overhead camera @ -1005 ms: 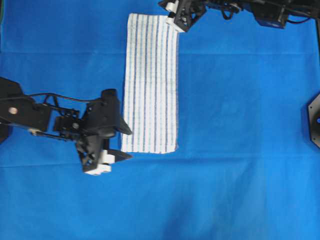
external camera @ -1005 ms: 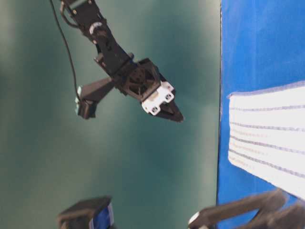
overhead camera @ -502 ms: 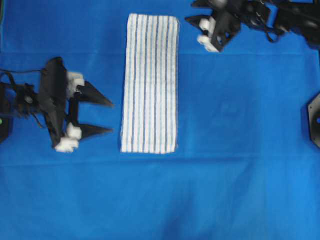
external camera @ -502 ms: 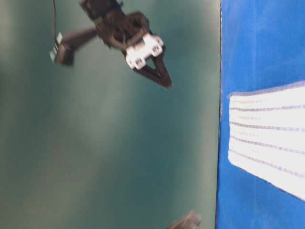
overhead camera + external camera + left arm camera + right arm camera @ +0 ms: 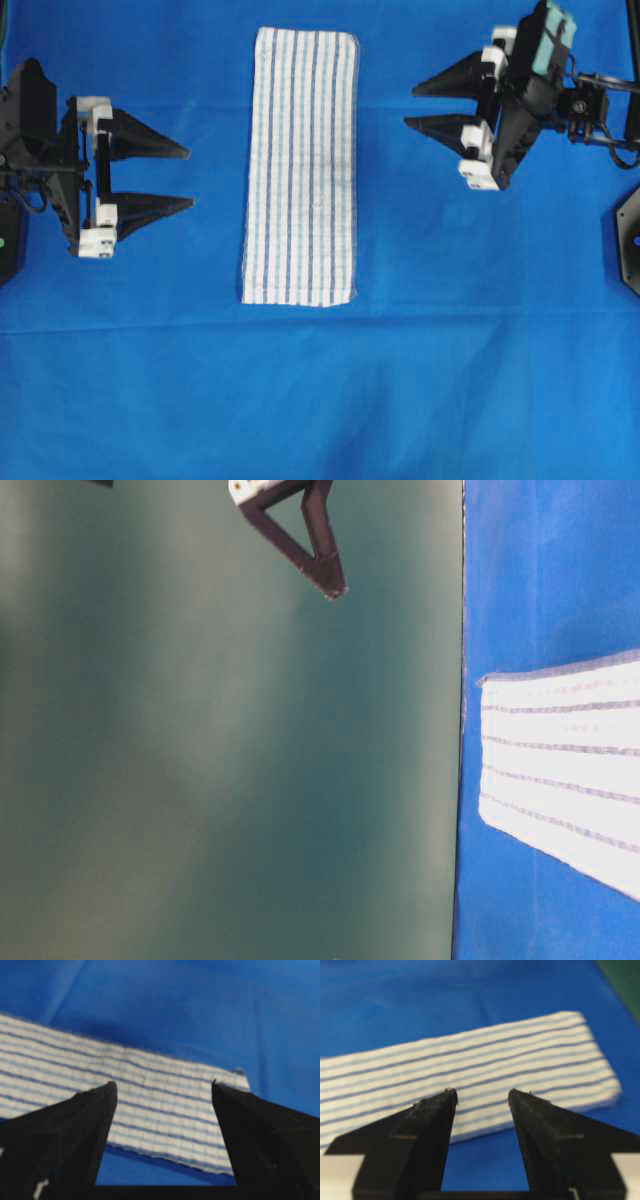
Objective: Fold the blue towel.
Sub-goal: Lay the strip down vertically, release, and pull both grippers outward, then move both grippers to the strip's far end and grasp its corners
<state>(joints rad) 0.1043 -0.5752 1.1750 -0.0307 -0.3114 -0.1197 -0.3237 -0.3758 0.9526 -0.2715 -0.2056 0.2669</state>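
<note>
Two grippers: both flank the striped towel (image 5: 300,165), one on each long side, neither touching it.
Towel placement: it lies flat on the plain blue sheet (image 5: 320,400) as a long narrow strip, upper middle of the overhead view, edges squared; judged, this neat strip is at least partly folded already, and a further fold along its length may remain.
Why nothing is held: the cloth rests free on the sheet with no corner lifted, so the arms appear to be moving clear of it, not mid-grasp.
Left gripper (image 5: 188,178): jaws spread wide and empty, tips pointing toward the towel's left edge, well apart from it; its wrist view shows a stretch of the towel framed between the two dark fingers (image 5: 75,1125).
Right gripper (image 5: 412,108): jaws likewise parted and empty, tips aimed at the towel's right edge, apart from it, body tilted slightly.
Right wrist view: the towel crosses beyond the fingertips (image 5: 440,1110), one short end visible.
Table-level view: one gripper's open tips hang high above the surface.
</note>
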